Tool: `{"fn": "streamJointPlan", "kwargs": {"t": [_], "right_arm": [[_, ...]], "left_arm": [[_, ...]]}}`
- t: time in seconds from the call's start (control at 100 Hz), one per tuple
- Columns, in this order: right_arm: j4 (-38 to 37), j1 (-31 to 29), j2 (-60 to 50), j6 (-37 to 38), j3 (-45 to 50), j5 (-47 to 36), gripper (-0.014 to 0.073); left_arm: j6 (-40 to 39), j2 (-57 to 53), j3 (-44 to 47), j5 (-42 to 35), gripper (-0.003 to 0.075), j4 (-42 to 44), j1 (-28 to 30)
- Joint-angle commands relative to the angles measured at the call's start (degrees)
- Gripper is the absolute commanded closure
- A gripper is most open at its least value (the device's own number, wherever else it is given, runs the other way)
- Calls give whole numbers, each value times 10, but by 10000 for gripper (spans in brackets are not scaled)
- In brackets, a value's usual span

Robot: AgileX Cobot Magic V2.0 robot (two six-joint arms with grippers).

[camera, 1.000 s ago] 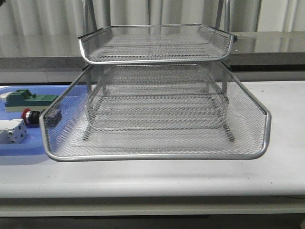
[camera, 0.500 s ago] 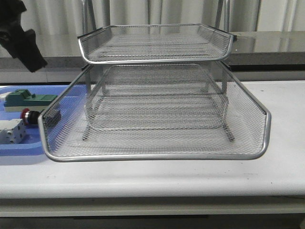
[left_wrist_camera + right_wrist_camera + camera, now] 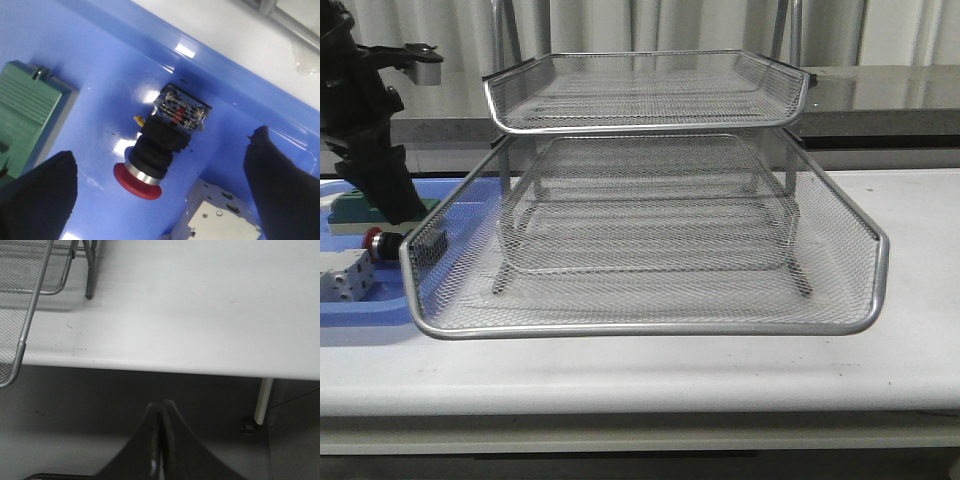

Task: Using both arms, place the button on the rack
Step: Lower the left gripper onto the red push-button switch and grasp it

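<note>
The button (image 3: 161, 146), with red mushroom cap, silver collar and black body, lies on its side on the blue tray (image 3: 100, 75). In the front view the button (image 3: 377, 242) shows left of the rack (image 3: 650, 240), partly behind the rack's left mesh edge. My left gripper (image 3: 160, 195) is open above the button, its fingers (image 3: 45, 190) wide on either side, not touching it. In the front view the left gripper (image 3: 395, 200) hangs over the blue tray (image 3: 360, 310). My right gripper (image 3: 161, 407) is shut and empty, off the table's front edge, out of the front view.
A green block (image 3: 25, 110) and a white-grey boxy component (image 3: 215, 220) lie on the blue tray beside the button; they also show in the front view as the green block (image 3: 350, 210) and the component (image 3: 345, 275). The rack's bottom tray (image 3: 650, 325) is pulled forward.
My left arm has come down from the upper left into view and now hangs over the blue tray above the button. The rack and the button have not moved.
</note>
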Motion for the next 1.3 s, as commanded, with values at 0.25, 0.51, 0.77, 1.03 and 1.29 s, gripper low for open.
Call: {"fn": "streamJointPlan", "kwargs": {"t": [0.25, 0.51, 0.77, 1.03, 1.29], "right_arm": [[-8, -1, 2, -1, -18, -28, 662], [-8, -1, 2, -1, -18, -28, 662], [-8, -1, 2, -1, -18, -28, 662], [-8, -1, 2, -1, -18, -28, 662], [-8, -1, 2, -1, -18, -28, 662]], "left_arm": [[41, -1, -23, -11, 87, -13, -9], [57, 8, -23, -37, 87, -13, -13], [57, 34, -23, -41, 96, -12, -13], [57, 41, -23, -42, 111, -12, -13], [57, 41, -23, -44, 374, -12, -13]]}}
